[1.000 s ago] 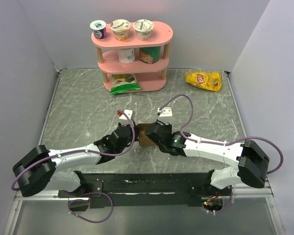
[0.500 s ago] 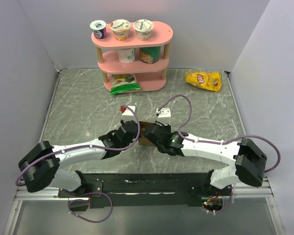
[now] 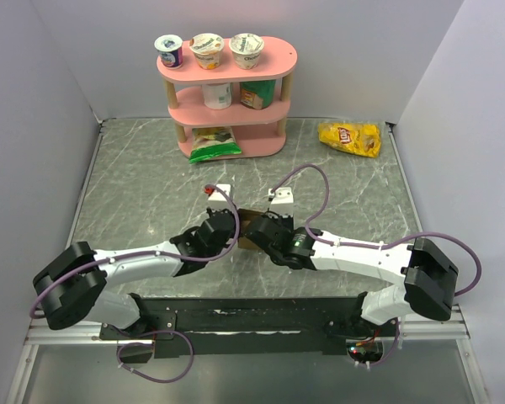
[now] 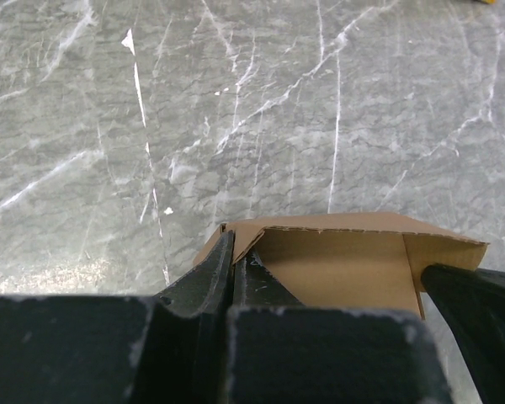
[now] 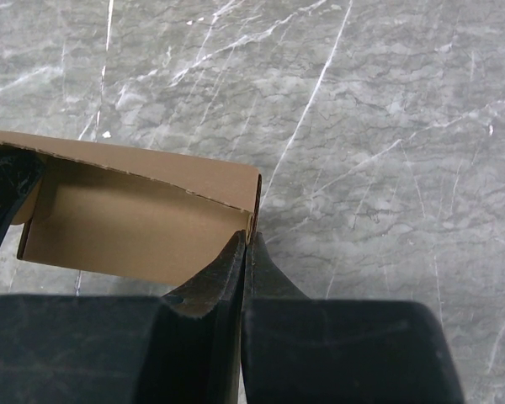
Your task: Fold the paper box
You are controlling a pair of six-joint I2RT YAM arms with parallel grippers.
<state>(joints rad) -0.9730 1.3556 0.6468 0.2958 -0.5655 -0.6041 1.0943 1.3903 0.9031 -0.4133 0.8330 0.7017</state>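
The paper box (image 3: 247, 229) is plain brown cardboard, partly folded, held up above the table between both grippers. My left gripper (image 3: 228, 229) is shut on the box's left wall; in the left wrist view the fingers (image 4: 210, 282) pinch the wall's edge and the box's open inside (image 4: 341, 265) lies to the right. My right gripper (image 3: 263, 229) is shut on the box's right wall; in the right wrist view the fingertips (image 5: 236, 257) clamp the wall's corner edge, with the box (image 5: 135, 215) to the left. The right finger (image 4: 480, 307) shows in the left wrist view.
A pink three-tier shelf (image 3: 227, 94) with yogurt cups and snacks stands at the back. A yellow chip bag (image 3: 349, 138) lies at the back right. A green bag (image 3: 214, 143) sits at the shelf's foot. Grey walls enclose the marble table (image 3: 135, 194).
My left gripper and the box's left side have shifted slightly away from me compared with a second ago. The left arm has stretched further forward. Both grips stay closed.
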